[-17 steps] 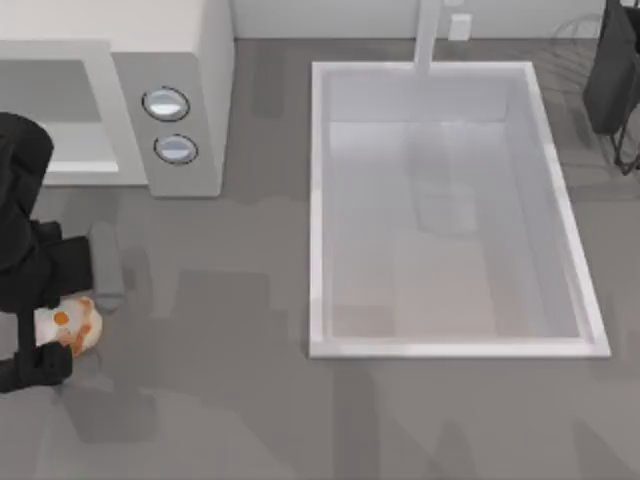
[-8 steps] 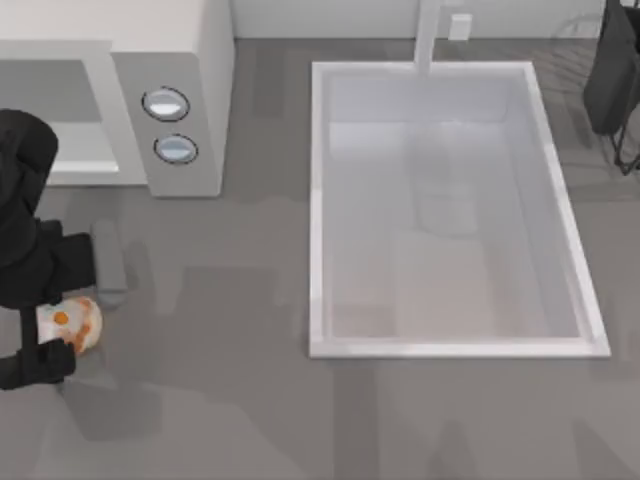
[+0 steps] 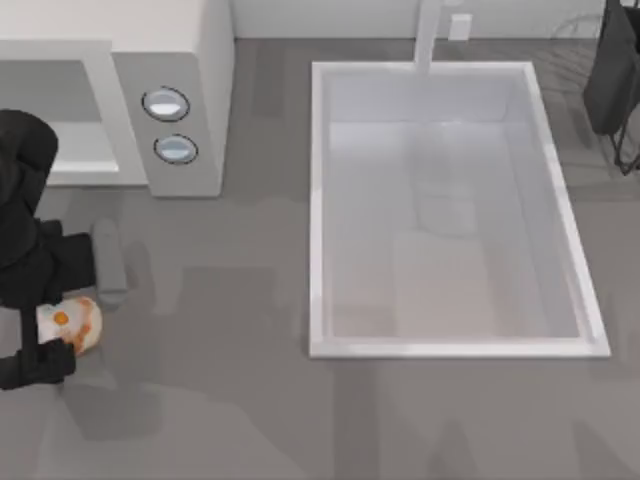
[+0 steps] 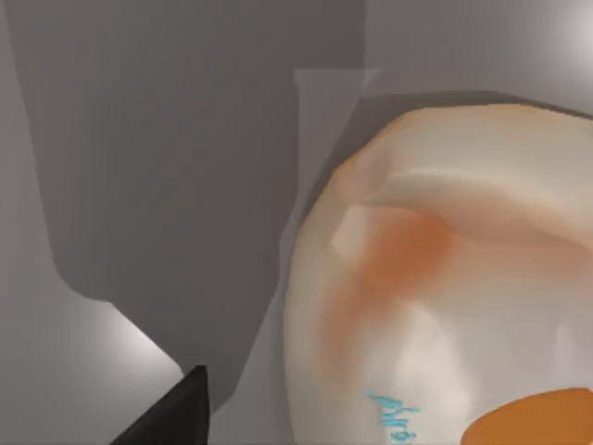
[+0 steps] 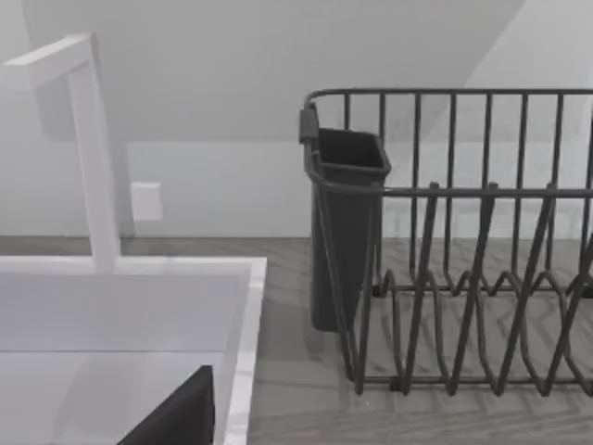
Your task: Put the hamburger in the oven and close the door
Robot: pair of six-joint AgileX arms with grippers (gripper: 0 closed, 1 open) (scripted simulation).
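Nearest to us, at about eight o'clock in the top view, our left gripper (image 3: 55,330) is open at the hamburger (image 3: 72,326): one black finger (image 3: 40,362) is at its near side and the other finger sits on its far side, with the cream-and-orange lump loose between them. The hamburger rests on the table (image 3: 220,400). In the left wrist view the hamburger (image 4: 445,278) looms very close, cream-white with an orange-brown smear and an orange patch at the picture's lower corner, and a black fingertip (image 4: 171,417) pokes in beside it over grey surface and shadow.

Just beyond the hamburger, toward nine o'clock, a slim grey bar (image 3: 106,262) stands near the gripper; it looks like the handle of the door, though the arm hides what it joins.

Farther on, at ten to eleven o'clock, sits the oven (image 3: 190,60), off-white, its cavity (image 3: 50,90) open toward us, with two round silver-rimmed knobs (image 3: 166,104) on the panel at its right side.

Across the middle and toward two o'clock lies the white sink basin (image 3: 318,200), well apart from the hamburger, with a white faucet (image 3: 428,35) at its far edge.

Our right arm (image 3: 612,70) is out of the top view; we cannot tell how its gripper stands. Its wrist view looks over the sink rim (image 5: 243,334) at a dark wire dish rack (image 5: 463,250) with a cutlery cup (image 5: 347,222).
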